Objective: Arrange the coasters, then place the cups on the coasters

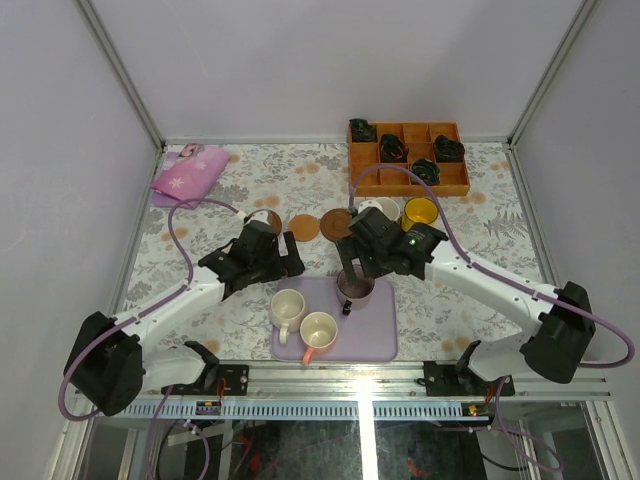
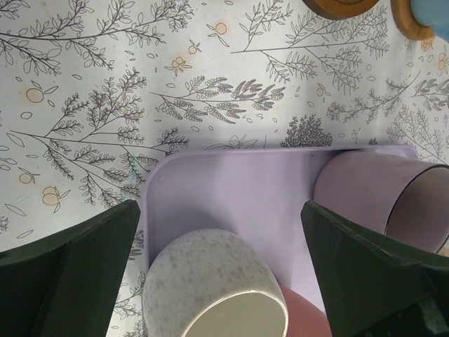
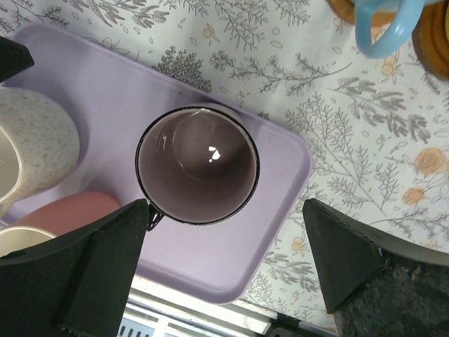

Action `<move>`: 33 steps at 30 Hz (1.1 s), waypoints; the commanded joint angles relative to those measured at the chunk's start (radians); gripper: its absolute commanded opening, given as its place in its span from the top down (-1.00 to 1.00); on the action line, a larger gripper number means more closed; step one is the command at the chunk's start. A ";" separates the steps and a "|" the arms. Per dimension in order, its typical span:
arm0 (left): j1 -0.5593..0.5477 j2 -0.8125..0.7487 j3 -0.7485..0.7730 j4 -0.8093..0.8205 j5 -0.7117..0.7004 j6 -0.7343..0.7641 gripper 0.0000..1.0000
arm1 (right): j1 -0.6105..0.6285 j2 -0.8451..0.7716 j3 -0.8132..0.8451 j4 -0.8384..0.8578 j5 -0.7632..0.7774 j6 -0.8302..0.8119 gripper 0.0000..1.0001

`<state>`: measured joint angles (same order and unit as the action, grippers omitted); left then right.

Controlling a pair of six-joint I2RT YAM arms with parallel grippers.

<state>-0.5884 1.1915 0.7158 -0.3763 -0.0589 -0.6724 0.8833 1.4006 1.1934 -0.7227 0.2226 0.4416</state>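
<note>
Three cups stand on the lilac tray (image 1: 375, 340): a speckled cream cup (image 1: 288, 306), a cream cup with a pink handle (image 1: 318, 330) and a mauve cup (image 1: 355, 288). My right gripper (image 3: 224, 203) hangs open above the mauve cup (image 3: 196, 165), one finger beside its dark handle, gripping nothing. My left gripper (image 2: 219, 205) is open over the tray's left end, with the cream cup (image 2: 210, 281) below and between its fingers. Behind the tray is a row of coasters; three bare coasters (image 1: 303, 226) (image 1: 336, 224) show. A pale blue cup (image 1: 375, 208) and a yellow cup (image 1: 420, 211) stand at the row's right end.
A wooden compartment box (image 1: 408, 158) holding black cable coils stands at the back right. A pink pouch (image 1: 188, 172) lies at the back left. The flowered tablecloth (image 1: 470, 215) covers the table, with white walls on three sides.
</note>
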 commanded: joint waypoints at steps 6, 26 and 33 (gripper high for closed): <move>-0.004 -0.055 -0.023 0.007 0.010 0.045 -1.00 | 0.072 0.001 -0.057 -0.020 0.027 0.169 -0.98; -0.004 -0.036 -0.023 -0.037 0.024 0.091 -1.00 | 0.178 0.156 -0.123 -0.002 0.053 0.302 -0.98; -0.004 -0.019 -0.025 -0.009 0.036 0.089 -1.00 | 0.178 0.114 -0.141 -0.064 0.128 0.334 -0.89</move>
<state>-0.5884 1.1614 0.6868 -0.4191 -0.0402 -0.6041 1.0550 1.5589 1.0504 -0.7284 0.2646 0.7361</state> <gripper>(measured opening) 0.997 0.977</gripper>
